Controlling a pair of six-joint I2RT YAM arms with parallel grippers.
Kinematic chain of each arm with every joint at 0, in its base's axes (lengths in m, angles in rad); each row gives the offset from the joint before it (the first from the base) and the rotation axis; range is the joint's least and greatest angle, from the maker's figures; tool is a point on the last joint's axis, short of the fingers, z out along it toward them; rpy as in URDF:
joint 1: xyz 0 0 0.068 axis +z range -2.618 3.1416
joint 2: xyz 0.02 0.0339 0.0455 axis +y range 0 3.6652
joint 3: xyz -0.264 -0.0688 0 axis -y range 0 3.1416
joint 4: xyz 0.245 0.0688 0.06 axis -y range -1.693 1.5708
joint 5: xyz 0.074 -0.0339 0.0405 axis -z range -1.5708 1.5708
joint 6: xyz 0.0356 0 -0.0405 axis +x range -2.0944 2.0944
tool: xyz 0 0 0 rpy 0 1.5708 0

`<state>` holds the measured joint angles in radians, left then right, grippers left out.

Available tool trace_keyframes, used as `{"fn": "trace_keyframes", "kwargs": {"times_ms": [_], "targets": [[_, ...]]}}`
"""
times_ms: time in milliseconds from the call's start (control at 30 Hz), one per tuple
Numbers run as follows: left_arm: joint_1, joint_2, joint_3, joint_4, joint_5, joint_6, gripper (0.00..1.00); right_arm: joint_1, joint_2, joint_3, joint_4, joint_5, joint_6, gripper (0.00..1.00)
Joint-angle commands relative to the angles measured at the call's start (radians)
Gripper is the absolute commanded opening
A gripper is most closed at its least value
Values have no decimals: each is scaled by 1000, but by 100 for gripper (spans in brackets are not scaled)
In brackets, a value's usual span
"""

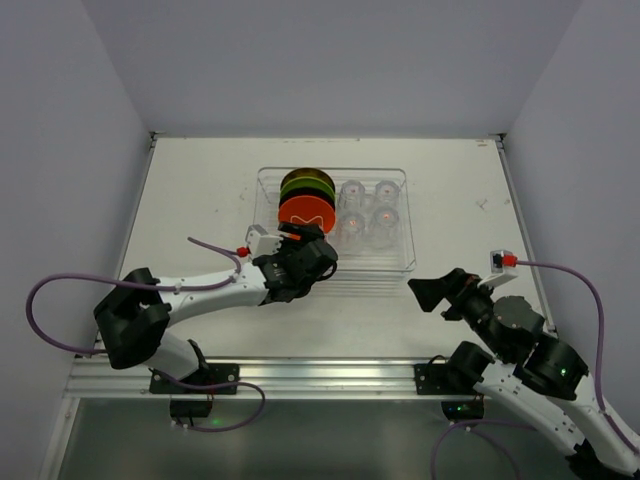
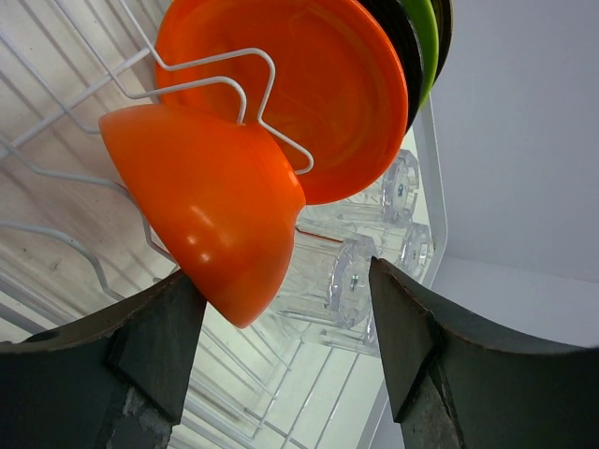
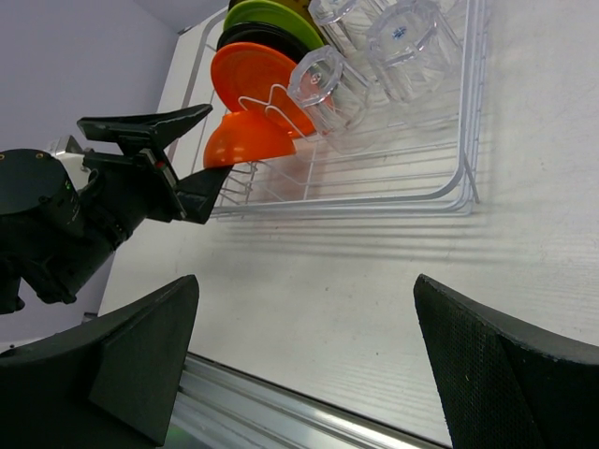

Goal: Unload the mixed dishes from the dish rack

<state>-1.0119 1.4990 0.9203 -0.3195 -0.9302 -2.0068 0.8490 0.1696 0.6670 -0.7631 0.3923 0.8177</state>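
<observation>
Two fingers of the left gripper (image 2: 285, 309) stand apart at the orange bowl (image 2: 206, 196), propped in the dish rack's (image 1: 380, 262) near left part, so closing and lifting it out looks next.

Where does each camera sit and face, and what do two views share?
Top external: above and behind, looking down at the dish rack; left arm, right arm show.
Left wrist: on the left gripper, facing the orange bowl; open fingers show.
Right wrist: on the right gripper, facing the rack's side; open fingers show.
Shared: both wrist views show the bowl.
</observation>
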Motion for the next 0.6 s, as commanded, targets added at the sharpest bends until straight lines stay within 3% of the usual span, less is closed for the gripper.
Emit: {"fn": "trace_keyframes", "kwargs": {"times_ms": [0, 133, 567], "targets": [[-7, 92, -61, -92, 33, -624, 74, 2, -5, 0, 28, -4, -12, 99], [-8, 93, -61, -93, 42, -626, 68, 1, -5, -10, 31, -9, -12, 99], [-11, 60, -80, -90, 18, -626, 62, 2, -27, -20, 24, -18, -11, 99]]}}
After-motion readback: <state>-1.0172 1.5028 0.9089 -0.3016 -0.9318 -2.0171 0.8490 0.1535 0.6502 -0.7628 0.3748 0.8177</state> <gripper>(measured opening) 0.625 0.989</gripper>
